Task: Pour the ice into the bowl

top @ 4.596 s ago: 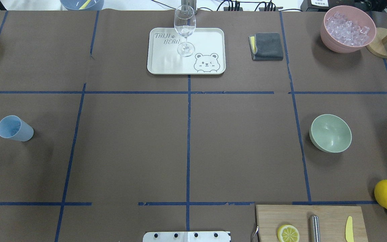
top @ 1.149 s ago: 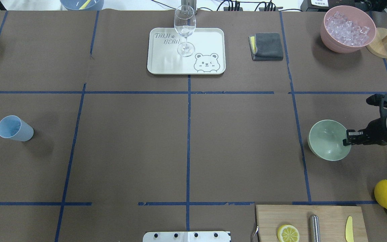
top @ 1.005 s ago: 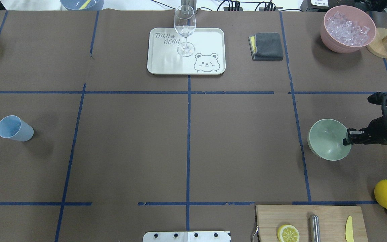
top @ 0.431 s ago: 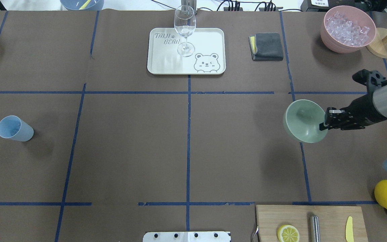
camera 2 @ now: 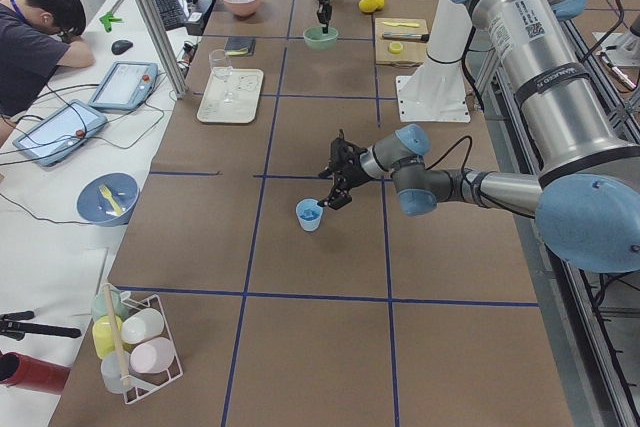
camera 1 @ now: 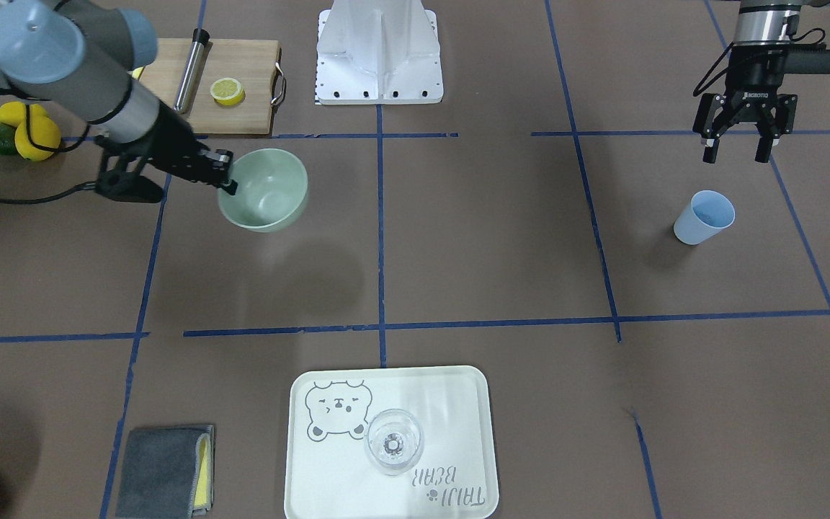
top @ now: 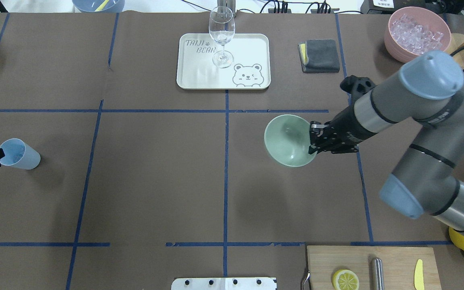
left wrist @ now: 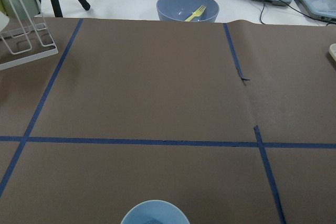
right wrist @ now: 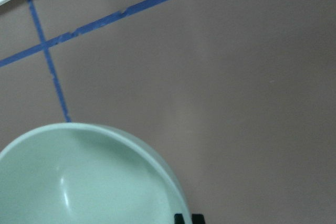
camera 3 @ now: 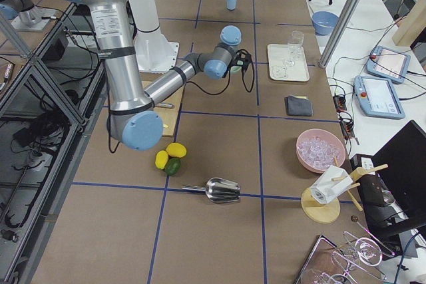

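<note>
- Brown paper covers the table (top: 155, 181), gridded with blue tape (top: 226, 169).
- Sage-green, empty, the bowl (top: 286, 141) hangs tilted above the table's middle, its rim pinched by the right fingers (top: 313, 141).
- Spread wide, holding nothing, the left fingers (camera 1: 707, 148) hover near the blue cup (camera 1: 703, 216).
- Clear ice (top: 415, 30) sits in the pink container (top: 392, 45), far corner.

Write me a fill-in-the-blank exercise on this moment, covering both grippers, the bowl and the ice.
1. The right gripper holds the green bowl by its ____.
2. The ice sits in a container whose colour is ____.
3. The left gripper hangs near the blue cup with its jaws ____.
4. The wine glass stands on a tray printed with a cartoon ____.

Missing words: rim; pink; open; bear.
</note>
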